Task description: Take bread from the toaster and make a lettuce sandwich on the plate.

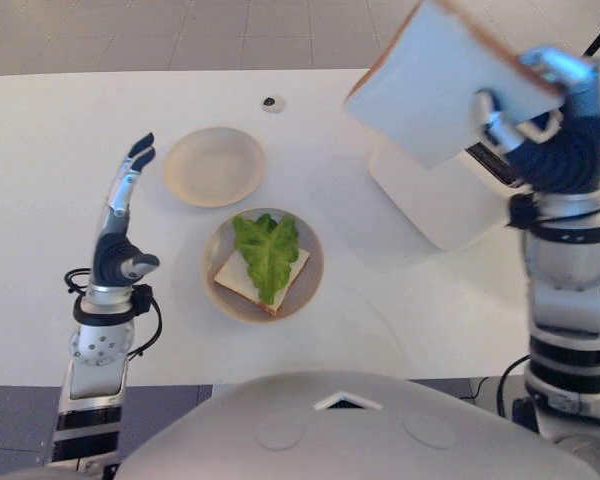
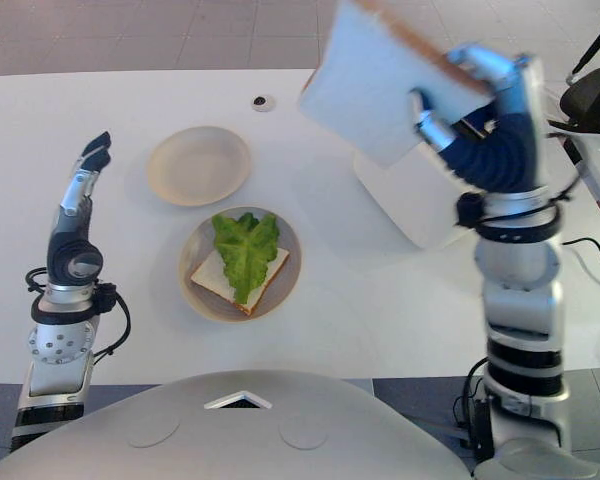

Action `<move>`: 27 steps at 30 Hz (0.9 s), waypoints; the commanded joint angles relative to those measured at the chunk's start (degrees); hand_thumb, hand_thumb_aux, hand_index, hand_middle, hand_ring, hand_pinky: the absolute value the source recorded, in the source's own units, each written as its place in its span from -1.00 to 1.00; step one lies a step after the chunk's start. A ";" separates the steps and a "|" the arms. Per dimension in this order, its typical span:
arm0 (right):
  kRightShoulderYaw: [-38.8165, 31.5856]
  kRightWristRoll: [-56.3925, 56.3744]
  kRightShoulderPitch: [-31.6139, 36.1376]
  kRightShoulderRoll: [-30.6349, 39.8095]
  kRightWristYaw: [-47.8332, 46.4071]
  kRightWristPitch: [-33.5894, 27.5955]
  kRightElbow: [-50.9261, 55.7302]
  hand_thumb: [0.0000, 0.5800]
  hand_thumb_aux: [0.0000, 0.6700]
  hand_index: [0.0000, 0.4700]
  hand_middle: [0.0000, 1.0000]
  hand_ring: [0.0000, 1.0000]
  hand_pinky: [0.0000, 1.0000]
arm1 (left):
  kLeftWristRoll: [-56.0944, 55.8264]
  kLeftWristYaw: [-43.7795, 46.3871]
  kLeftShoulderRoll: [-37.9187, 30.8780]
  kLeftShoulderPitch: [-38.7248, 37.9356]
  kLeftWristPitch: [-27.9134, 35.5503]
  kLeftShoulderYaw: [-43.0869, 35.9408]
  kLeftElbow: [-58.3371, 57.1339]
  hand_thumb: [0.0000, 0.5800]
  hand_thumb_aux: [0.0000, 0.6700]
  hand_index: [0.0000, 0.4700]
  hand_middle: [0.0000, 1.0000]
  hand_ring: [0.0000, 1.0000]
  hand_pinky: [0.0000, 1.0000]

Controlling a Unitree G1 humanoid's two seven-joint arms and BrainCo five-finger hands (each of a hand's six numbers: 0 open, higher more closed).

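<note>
Bread slice [image 1: 430, 85] gripped in raised right robot hand [image 1: 555, 125] above toaster [image 1: 442, 208].

A white table [image 1: 50, 150] carries a cream side plate [image 1: 214, 166] lying flat left of its middle, and beyond that, near the far edge, a small round silvery disc [image 1: 273, 102] with a dark centre, apart from the plate, with pale tiled floor [image 1: 180, 30] behind the table
</note>
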State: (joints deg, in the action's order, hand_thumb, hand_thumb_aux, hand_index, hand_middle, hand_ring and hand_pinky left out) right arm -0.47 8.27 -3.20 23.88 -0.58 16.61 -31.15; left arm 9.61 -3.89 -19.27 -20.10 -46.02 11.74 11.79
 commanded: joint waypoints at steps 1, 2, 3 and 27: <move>-16.02 -0.85 -7.28 -8.37 -2.88 -4.68 3.67 1.00 1.00 1.00 1.00 1.00 1.00 | 4.00 -1.60 1.47 2.30 -0.77 2.39 -0.64 -1.00 -1.00 -1.00 -1.00 -1.00 -1.00; -18.04 -0.19 -9.21 -10.00 -2.59 -5.45 5.77 1.00 1.00 1.00 1.00 1.00 1.00 | 4.73 -1.66 1.76 2.99 -0.94 2.28 -0.63 -1.00 -1.00 -1.00 -1.00 -1.00 -1.00; -19.67 1.30 -10.79 -11.11 -1.96 -5.66 8.17 1.00 1.00 1.00 1.00 1.00 1.00 | 5.04 -1.85 2.02 3.75 -1.07 2.28 -0.66 -1.00 -1.00 -1.00 -1.00 -1.00 -1.00; -23.00 42.14 -9.88 -3.25 6.59 -8.15 18.76 0.65 0.17 0.17 -1.00 -1.00 -1.00 | 11.46 25.23 -17.22 -4.33 5.98 -12.89 -0.23 0.75 0.29 0.29 -1.00 -1.00 -1.00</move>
State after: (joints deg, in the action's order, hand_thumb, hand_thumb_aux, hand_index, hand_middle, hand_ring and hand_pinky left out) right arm -23.55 48.85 -13.45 19.41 6.50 8.21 -12.50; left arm 21.16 19.94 -34.97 -23.60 -41.82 -1.74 11.27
